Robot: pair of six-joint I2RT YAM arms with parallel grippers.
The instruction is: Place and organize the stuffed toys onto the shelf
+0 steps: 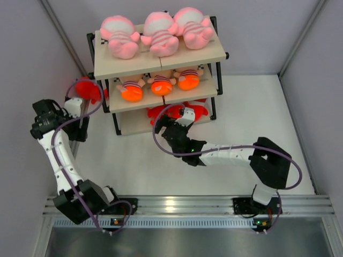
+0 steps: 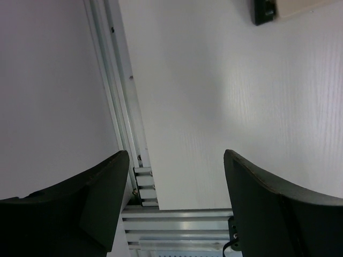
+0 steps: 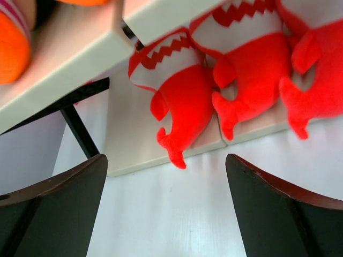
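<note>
The shelf [image 1: 107,68] stands at the back of the table. Three pale-pink striped dolls [image 1: 159,33] lie on its top board. Three striped dolls with orange bottoms [image 1: 161,85] lie on the middle board. Three red sharks [image 3: 177,91] lie side by side on the bottom board [image 3: 134,150], tails pointing toward me. My right gripper [image 3: 166,209] is open and empty, over the table just in front of them; in the top view it [image 1: 185,113] is at the bottom tier. Another red shark [image 1: 86,88] lies left of the shelf. My left gripper [image 2: 177,203] is open and empty, near that shark [image 1: 80,128].
The left wrist view shows the white table and the aluminium rail [image 2: 177,227] at its near left corner. Grey walls close in the table on the left, right and back. A purple cable [image 1: 94,107] loops over the shark left of the shelf.
</note>
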